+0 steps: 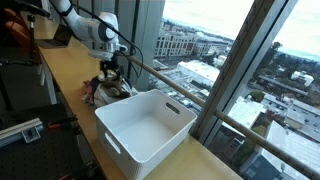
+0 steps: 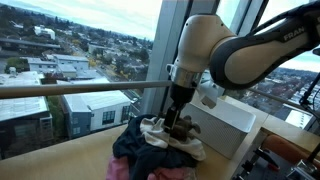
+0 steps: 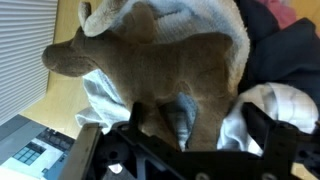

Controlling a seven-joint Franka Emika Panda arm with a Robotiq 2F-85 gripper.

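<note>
Looking along the long pale wooden counter [image 1: 62, 70], we find the robot's gripper [image 1: 112, 68] lowered onto a heap of mixed crumpled clothes [image 1: 105, 90] in the middle left of the frame, close to the tall window. Just beside the heap, towards the lower middle of the frame, stands a white rectangular plastic bin with cut-out handles [image 1: 145, 125]. We see its white walls and floor, and the clothes all lie outside it on the counter.

A horizontal window rail [image 2: 80, 90] runs behind the heap in both exterior views. The bulky white arm fills the upper right of an exterior view and hides part of the bin [image 2: 238, 118] there.

That same view picks out what the wider one blurs: a dark navy garment [image 2: 135, 150] at the lower left of the heap, a pink piece of cloth [image 2: 118, 170] at its edge and a white cloth [image 2: 155, 128] on top, with the gripper [image 2: 178, 128] pressed in next to it.

The wrist view shows the fingers. They stand wide apart at the bottom of the frame, and the gripper [image 3: 190, 112] has hold of nothing. A tan-brown soft toy [image 3: 160, 65] lies between and beyond them, over the white cloth [image 3: 270, 105], with the navy garment [image 3: 285, 40] at the upper right.
</note>
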